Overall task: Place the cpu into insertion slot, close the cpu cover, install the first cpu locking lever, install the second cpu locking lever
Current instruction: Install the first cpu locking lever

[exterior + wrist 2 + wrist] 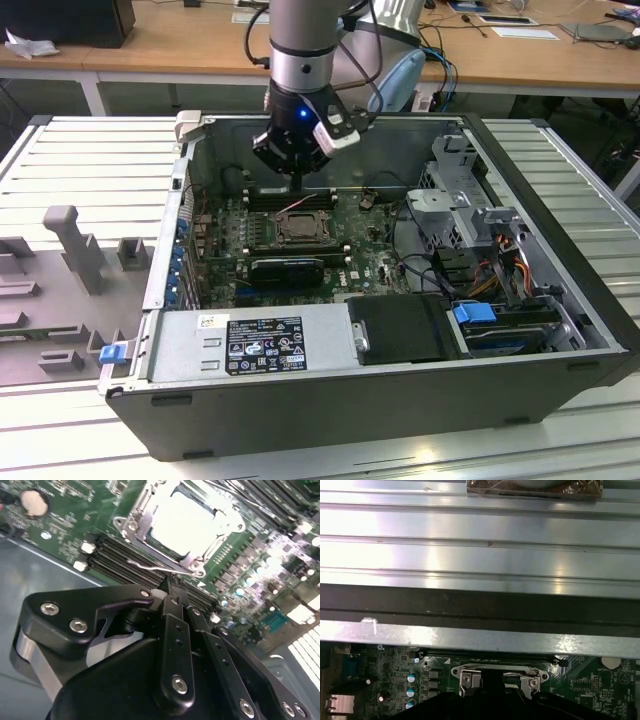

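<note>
**Cpu** [192, 522]: flat square chip, pale silver-beige, glaring bright in the second wrist view. It lies face up, level w/ the board. Being square it has no long axis; its edges run parallel to the sides of the insertion slot [274, 230]. It sits inside that slot and shows thru the window of the cpu cover [172, 554], a thin dark-silver frame plate lying flat over it.

In the exterior view the slot is just above & left of frame centre, on the green motherboard [375, 255]. A thin wire locking lever [150, 566] stands raised, slanting up from the slot's corner, its free end out over the black memory slots [117, 560]. It is not latched.

**Gripper** [172, 586]: jaws closed, tips together, just beside the lever; contact w/ it cannot be made out. In the exterior view the gripper hangs upright at upper centre of frame, over the slot's upper edge as framed. It is inside the open grey computer case [330, 410], which rests on a ribbed metal table [80, 160].
</note>
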`<action>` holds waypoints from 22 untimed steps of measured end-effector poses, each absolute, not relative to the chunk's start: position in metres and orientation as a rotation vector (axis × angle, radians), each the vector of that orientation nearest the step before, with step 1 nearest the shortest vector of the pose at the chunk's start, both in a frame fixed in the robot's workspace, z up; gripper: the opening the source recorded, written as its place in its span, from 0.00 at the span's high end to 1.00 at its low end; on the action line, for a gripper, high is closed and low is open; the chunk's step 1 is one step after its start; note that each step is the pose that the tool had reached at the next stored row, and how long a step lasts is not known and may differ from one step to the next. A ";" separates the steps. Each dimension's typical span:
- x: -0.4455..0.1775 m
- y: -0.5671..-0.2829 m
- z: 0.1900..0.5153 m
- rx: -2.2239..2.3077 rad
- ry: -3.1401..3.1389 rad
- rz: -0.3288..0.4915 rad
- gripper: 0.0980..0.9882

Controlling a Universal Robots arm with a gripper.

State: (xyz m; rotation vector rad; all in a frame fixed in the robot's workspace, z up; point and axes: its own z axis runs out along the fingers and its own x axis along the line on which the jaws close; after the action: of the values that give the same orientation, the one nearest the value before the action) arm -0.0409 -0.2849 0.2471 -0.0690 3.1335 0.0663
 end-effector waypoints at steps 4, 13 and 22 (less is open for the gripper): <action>-0.041 -0.285 0.247 -0.069 3.115 0.065 0.99; -0.040 -0.284 0.244 -0.069 3.103 0.071 0.99; -0.037 -0.277 0.230 -0.069 3.105 0.071 0.99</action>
State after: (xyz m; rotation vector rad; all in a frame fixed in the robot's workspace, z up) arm -0.0366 -0.2771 0.2301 -0.0691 3.1052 0.0713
